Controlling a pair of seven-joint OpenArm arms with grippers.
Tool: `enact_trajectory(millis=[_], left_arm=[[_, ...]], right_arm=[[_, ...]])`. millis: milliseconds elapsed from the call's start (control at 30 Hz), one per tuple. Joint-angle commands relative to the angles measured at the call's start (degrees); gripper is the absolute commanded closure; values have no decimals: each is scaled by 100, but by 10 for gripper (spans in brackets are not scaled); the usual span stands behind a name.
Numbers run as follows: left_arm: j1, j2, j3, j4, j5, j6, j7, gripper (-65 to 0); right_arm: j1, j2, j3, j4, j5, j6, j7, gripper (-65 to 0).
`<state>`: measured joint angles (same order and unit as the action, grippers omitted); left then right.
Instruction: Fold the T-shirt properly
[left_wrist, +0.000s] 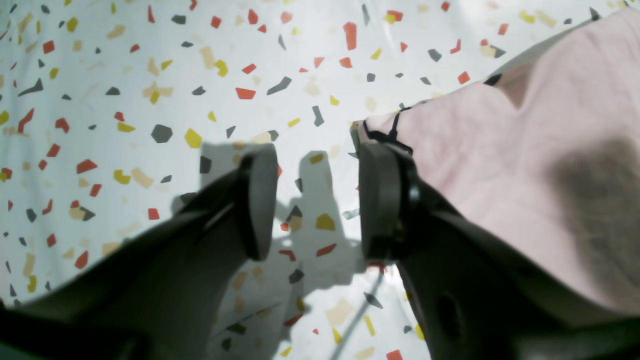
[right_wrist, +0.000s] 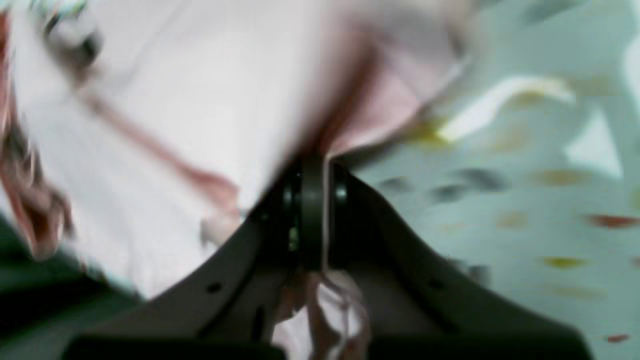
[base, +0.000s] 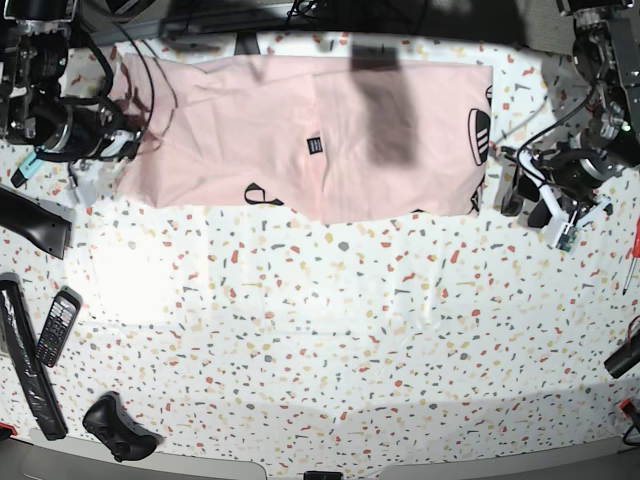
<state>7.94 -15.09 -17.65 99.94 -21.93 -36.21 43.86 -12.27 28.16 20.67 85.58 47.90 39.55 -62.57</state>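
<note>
At the table's far edge, the T-shirt (base: 300, 140) lies crosswise; right gripper (right_wrist: 312, 165) pinches one end, left gripper (left_wrist: 317, 200) gapes empty beside the other.

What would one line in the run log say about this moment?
T-shirt: partly folded, lying flat | right tool: shut on T-shirt edge | left tool: open, beside the T-shirt corner, holding nothing

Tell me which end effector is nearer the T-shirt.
Right. The right end effector is shut on the T-shirt edge; the left end effector sits open beside its opposite corner, gripping nothing.
</note>
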Motion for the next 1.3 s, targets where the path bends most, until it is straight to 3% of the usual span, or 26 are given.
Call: enact_trajectory(millis=[0, 233, 567, 733, 900, 1067, 1167, 1267], left_arm=[[26, -50, -33, 83, -59, 2, -190, -258], [354, -50, -33, 83, -50, 0, -492, -258], [363, -50, -33, 83, 90, 4, -472, -258], [365, -50, -33, 83, 85, 2, -472, -258], [365, -50, -33, 83, 83, 4, -470, -258], [365, -50, -33, 83, 85, 2, -468, -258], [365, -52, -33, 83, 87, 2, -466, -258], [367, -52, -33, 83, 90, 2, -442, -258]], right_arm=[[85, 181, 173, 245, 79, 45, 37, 0], [70, 140, 332, 1132, 645, 45, -201, 0], [70, -562, 332, 2347, 885, 45, -208, 0], [70, -1040, 328, 2863, 1147, 45, -205, 0], [107, -1735, 260, 3136, 1502, 45, -203, 0], [125, -2317, -424, 3379, 1521, 45, -199, 0], [221, -2684, -1029, 3403, 1193, 45, -164, 0], [361, -3110, -1694, 3403, 448, 45, 2, 0]])
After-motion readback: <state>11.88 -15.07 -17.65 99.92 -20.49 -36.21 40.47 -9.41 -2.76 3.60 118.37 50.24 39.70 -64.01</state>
